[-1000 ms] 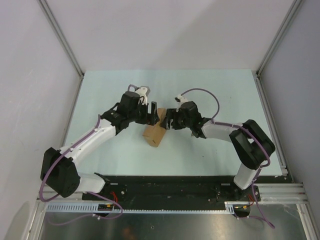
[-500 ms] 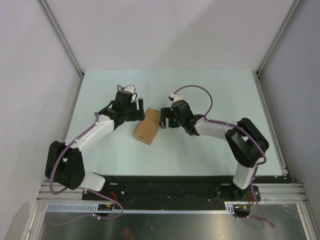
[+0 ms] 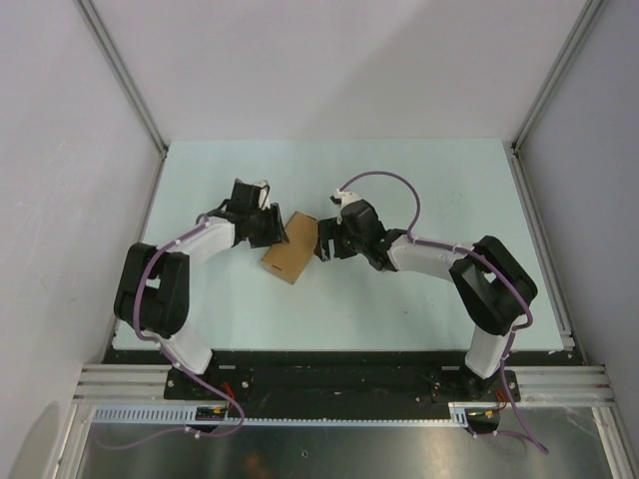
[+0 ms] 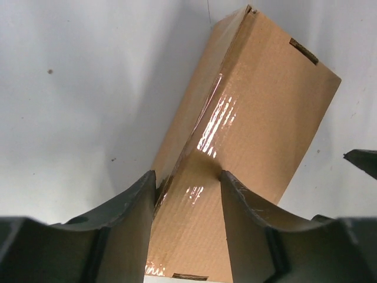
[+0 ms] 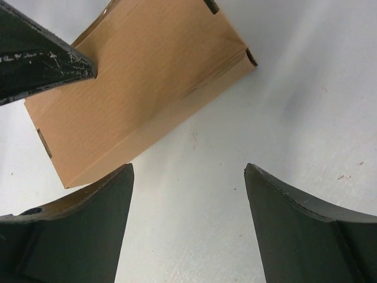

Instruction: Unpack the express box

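Box: the express box (image 3: pixel 290 248) lies flat on the surface (image 3: pixel 419 180) between the two hands, flaps shut.
Left hand (image 4: pixel 185 177): half-spread, straddling its taped edge (contact unclear).
Right hand (image 5: pixel 188 171): spread wide, just beside it.
Progress: barely begun; nothing opened or taken out yet.

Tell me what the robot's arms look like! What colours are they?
Both arms are white tubes with chunky black joints: the left arm and the right arm. A purple cable loops along each one. The left tool and right tool have dark, curved fingers, a bit scuffed.
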### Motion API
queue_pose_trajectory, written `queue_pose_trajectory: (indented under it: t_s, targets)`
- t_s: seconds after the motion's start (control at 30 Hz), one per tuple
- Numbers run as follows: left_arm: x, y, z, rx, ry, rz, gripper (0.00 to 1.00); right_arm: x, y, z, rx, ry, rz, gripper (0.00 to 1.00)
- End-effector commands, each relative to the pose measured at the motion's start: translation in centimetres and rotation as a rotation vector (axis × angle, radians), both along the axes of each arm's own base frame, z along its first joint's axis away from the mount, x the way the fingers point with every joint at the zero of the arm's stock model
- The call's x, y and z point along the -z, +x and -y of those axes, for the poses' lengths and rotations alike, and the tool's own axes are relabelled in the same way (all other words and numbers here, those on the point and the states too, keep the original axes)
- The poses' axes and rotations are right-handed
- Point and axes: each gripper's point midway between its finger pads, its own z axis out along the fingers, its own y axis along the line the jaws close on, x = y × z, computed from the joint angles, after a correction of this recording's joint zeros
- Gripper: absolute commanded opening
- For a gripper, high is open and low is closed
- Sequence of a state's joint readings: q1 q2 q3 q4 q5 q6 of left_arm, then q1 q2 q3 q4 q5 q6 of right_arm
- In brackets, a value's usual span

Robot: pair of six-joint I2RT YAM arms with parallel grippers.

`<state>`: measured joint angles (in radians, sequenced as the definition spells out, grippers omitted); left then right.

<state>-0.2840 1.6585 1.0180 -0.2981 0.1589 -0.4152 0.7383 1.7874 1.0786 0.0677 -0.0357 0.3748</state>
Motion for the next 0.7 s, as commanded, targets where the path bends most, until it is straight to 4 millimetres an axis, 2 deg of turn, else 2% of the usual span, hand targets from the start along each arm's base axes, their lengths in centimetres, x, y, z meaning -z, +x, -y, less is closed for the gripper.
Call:
queue_pose_trajectory:
  t_s: [0.0, 0.13, 0.23, 0.33, 0.5, 0.67]
  targets:
    - [-1.0, 1.3, 0.6, 0.007, -0.071, 0.035, 0.50, -2.7, 0.4, -1.4, -0.045, 0.048, 0.059, 0.79]
    - [-1.6, 0.9, 1.4, 0.014, -0.165, 0.019, 0.50, -3.0, 0.3, -1.7, -0.054, 0.060, 0.065, 0.79]
    - [-0.8, -0.9, 3.2, 0.042, -0.283, -0.083, 0.47, -3.1, 0.6, -1.5, -0.040, 0.056, 0.073, 0.79]
    - [-0.4, -2.5, 4.1, 0.030, -0.365, -0.146, 0.47, -3.1, 1.2, -0.7, 0.000, 0.043, 0.073, 0.79]
    - [-1.9, -4.1, 4.6, 0.063, -0.417, -0.116, 0.52, -2.8, 1.8, 0.2, 0.048, 0.030, 0.054, 0.79]
    - [-3.3, -4.1, 4.5, 0.103, -0.411, -0.041, 0.58, -3.6, 2.6, 1.2, 0.112, 0.009, 0.077, 0.77]
